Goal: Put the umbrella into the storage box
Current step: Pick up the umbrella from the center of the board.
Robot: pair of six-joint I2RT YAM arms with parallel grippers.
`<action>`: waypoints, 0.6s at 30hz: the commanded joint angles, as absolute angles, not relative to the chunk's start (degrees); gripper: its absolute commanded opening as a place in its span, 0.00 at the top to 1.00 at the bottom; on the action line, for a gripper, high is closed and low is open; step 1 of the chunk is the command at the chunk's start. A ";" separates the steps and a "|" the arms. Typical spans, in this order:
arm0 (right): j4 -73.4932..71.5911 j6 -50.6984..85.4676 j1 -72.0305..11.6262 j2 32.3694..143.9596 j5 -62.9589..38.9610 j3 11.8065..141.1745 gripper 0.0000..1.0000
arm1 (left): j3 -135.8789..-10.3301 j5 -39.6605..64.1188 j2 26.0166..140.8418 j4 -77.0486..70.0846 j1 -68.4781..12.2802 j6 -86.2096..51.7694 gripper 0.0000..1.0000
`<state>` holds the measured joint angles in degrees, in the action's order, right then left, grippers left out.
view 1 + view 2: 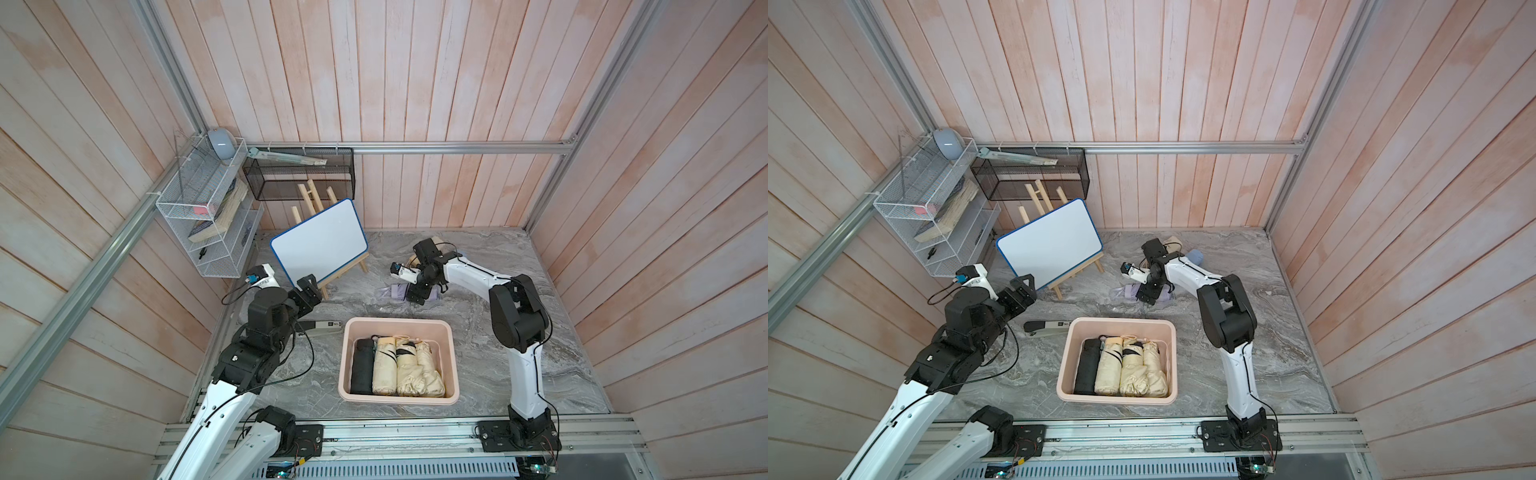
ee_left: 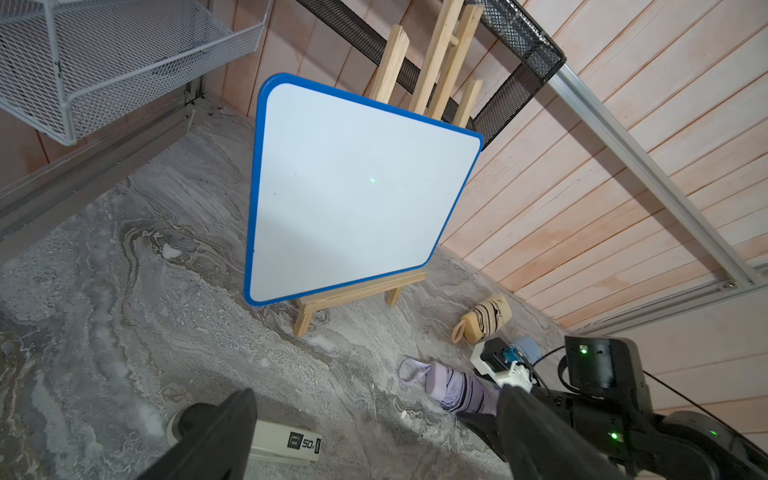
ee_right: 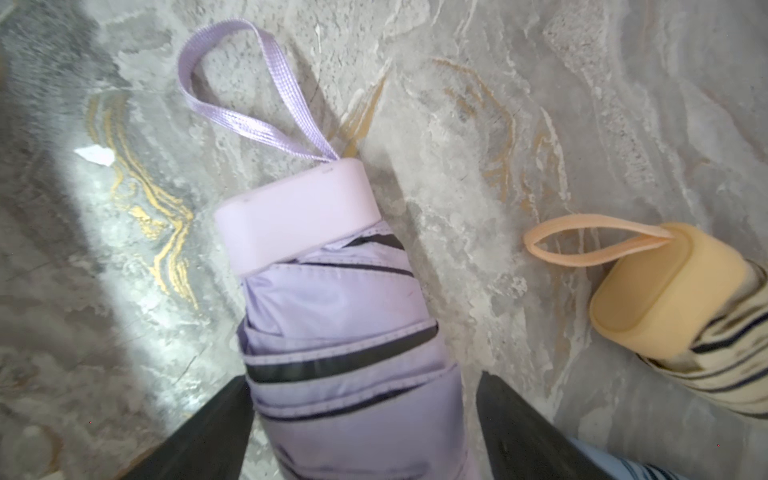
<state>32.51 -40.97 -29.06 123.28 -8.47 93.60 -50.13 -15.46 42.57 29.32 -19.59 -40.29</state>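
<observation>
Part of the lilac umbrella (image 1: 390,291) is hiding under the right tool (image 1: 417,296) in both top views, so only its handle end and a little of the far end are showing there; in the right wrist view the frame edge is cutting its far end off. The umbrella is lying flat on the bench (image 1: 582,365), outside the storage box (image 1: 399,321) and a little behind it. Its long axis is running across the bench, side to side, and the handle cap with the strap loop (image 3: 237,119) is pointing toward the robot's left. The right tool is standing apart, one finger (image 3: 208,436) on each side of the folded cloth, a small gap showing at one side. The left tool (image 2: 378,392) is also standing wide apart, holding nothing, near the whiteboard (image 2: 353,208). A striped beige umbrella (image 3: 685,316) is lying nearby, half cut off.
</observation>
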 commanded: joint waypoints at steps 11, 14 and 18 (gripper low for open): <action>32.19 -41.64 -29.49 127.07 -10.63 94.49 0.27 | -49.66 -10.07 41.35 34.69 -19.33 -42.47 0.04; 31.84 -41.28 -29.61 126.85 -10.63 94.23 0.35 | -49.75 -7.43 42.26 34.96 -19.29 -42.17 0.04; 31.82 -41.22 -29.62 125.97 -10.56 93.76 0.45 | -49.57 -4.21 43.28 34.90 -19.34 -41.73 0.04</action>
